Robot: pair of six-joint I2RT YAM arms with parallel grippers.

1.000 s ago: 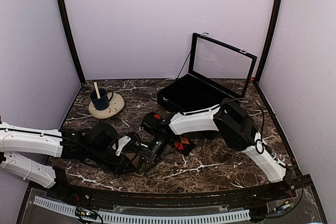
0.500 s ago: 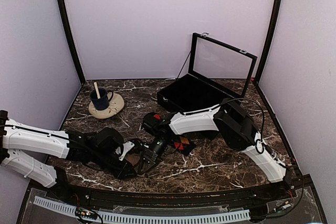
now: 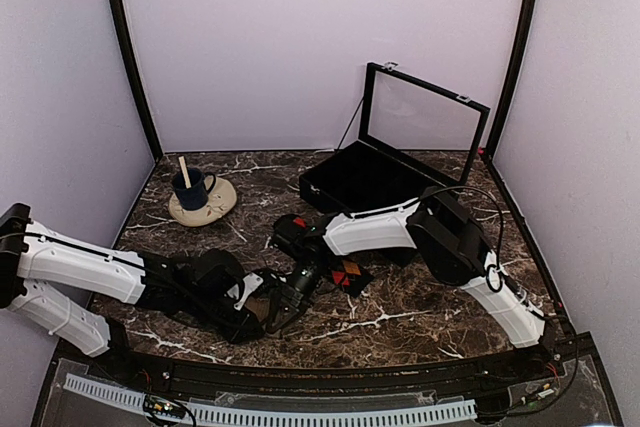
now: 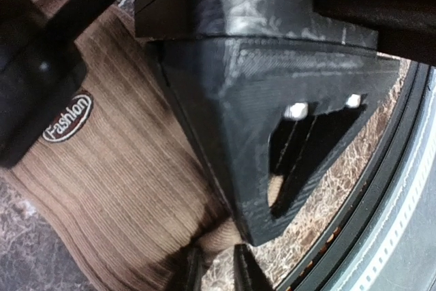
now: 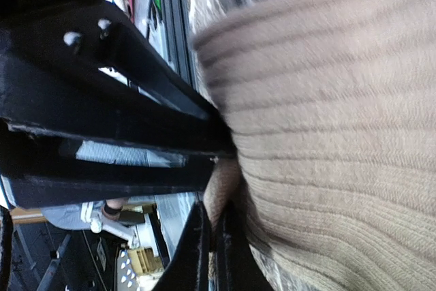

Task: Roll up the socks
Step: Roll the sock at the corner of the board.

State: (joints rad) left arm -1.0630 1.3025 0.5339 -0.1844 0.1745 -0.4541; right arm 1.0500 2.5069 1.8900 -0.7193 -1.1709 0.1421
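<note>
On the dark marble tabletop (image 3: 420, 322) the right fingers (image 5: 212, 247) clamp only a thin fold of the tan sock (image 4: 116, 189), and I cannot tell whether the left fingers (image 3: 268, 309) grip it, so one tug could slip it free.

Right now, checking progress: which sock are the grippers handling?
The tan ribbed sock, pinched by the right gripper; the black diamond-patterned sock lies aside.

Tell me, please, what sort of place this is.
Probably a robot test booth: plain lilac walls enclose a marble-patterned table, two arms mounted at its near edge, with a mug and display case as props.
</note>
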